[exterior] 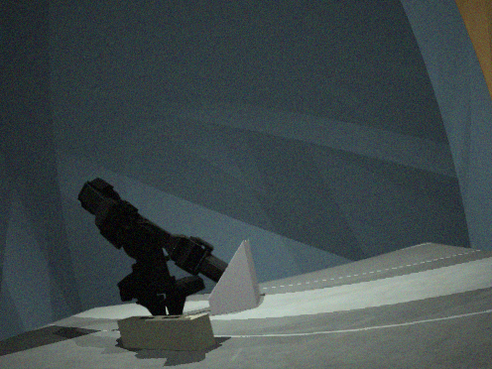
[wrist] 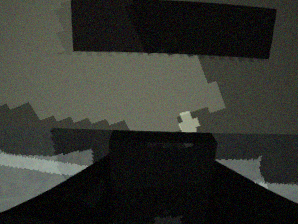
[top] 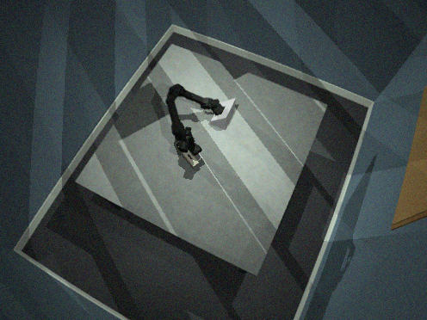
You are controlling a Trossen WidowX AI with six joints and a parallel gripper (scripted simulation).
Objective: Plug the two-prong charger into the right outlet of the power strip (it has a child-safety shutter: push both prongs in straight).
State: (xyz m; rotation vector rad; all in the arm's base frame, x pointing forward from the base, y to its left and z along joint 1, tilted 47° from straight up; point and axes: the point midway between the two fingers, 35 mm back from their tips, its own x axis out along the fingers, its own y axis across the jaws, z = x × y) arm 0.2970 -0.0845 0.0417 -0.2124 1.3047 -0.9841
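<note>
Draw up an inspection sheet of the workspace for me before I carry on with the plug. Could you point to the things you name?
Surface: grey top (top: 224, 224) (exterior: 357, 349) (wrist: 30, 185), banded with light and shadow.
Job's things: tan power strip (top: 188, 158) (exterior: 166, 333) (wrist: 135, 85) under the gripper; black charger (wrist: 162, 165) at its edge in the wrist view, prongs not visible, seating cannot be told.
Clutter: pale wedge (top: 229, 108) (exterior: 235, 290) by the arm's far end.
Gripper (top: 192, 151) (exterior: 171, 311) (wrist: 157, 161): shut on the charger.
Cables: nothing seen.
Surroundings: dark blue; orange-brown panel (top: 413, 181) (exterior: 480, 35) at one side.
</note>
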